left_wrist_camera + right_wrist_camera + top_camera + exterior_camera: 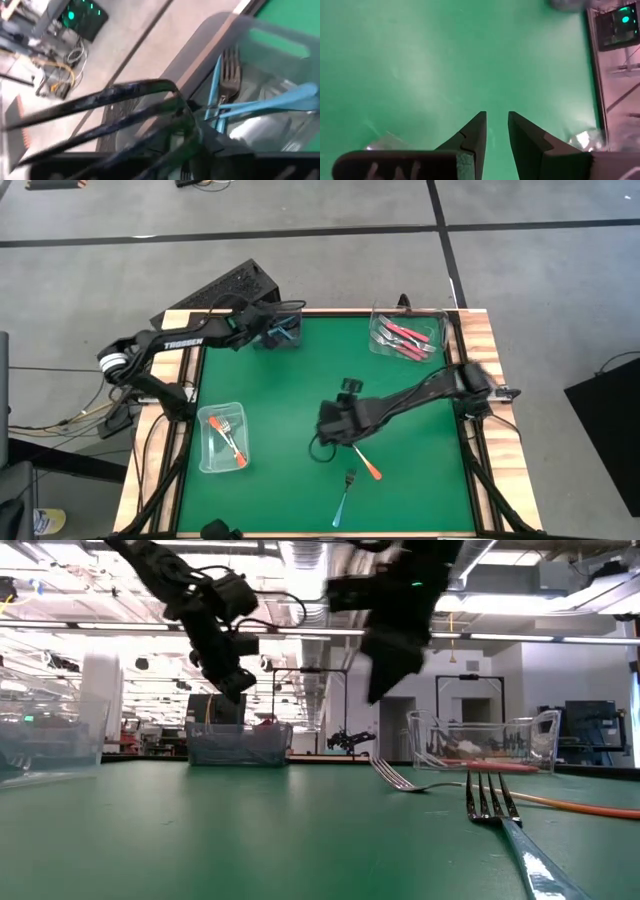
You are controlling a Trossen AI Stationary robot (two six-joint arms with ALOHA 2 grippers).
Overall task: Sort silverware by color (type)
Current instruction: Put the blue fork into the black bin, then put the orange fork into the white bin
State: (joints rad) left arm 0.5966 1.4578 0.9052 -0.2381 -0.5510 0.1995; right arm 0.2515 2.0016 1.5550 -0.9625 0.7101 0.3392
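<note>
Two forks lie flat on the green mat: an orange-handled fork [366, 463] [560, 803] and a blue-handled fork [345, 496] [512, 828] nearer the near edge. My right gripper [335, 430] [496, 116] hovers open just left of the orange fork's tines, with only bare mat under it. My left gripper [272, 330] [187, 107] hangs above the far-left clear container [280, 332] [240, 745], which holds blue forks [270, 104]. Its fingers are almost shut, and one blue fork's handle ends right at their tips; I see no hold on it.
A clear container with orange forks [222, 437] sits at the near left, and one with pink-red forks [405, 336] [482, 745] at the far right corner. A black keyboard-like device [232, 285] lies beyond the far-left edge. Bare mat spans the middle.
</note>
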